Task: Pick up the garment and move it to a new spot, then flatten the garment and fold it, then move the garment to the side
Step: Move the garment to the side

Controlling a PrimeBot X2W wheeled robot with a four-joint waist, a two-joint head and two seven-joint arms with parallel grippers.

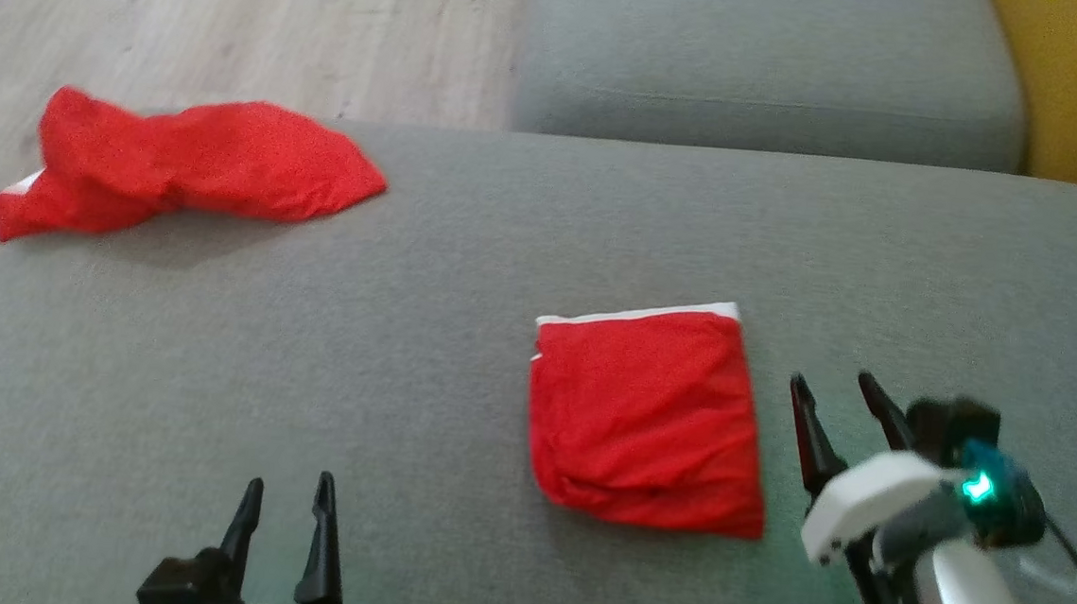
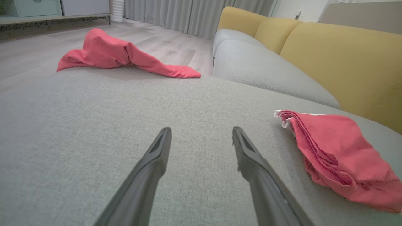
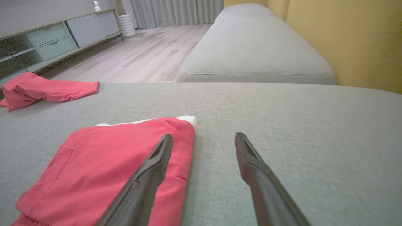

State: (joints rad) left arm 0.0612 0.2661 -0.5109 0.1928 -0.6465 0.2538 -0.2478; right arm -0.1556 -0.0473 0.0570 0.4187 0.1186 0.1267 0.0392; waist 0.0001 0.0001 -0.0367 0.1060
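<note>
The right pincer (image 1: 830, 377) hangs open and empty just right of the folded garment (image 1: 649, 419) on the gray cushion (image 1: 402, 349); our left pincer (image 1: 290, 480), open too, sits well left of it. We judge the right arm nearer.

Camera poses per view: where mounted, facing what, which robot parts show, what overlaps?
Head view: on the head, looking down at the cushion; left gripper, right gripper below.
Left wrist view: left wrist, low across the cushion; own open fingers.
Right wrist view: right wrist, low past the folded garment; own open fingers.
Shared: folded garment, crumpled garment, all views.
</note>
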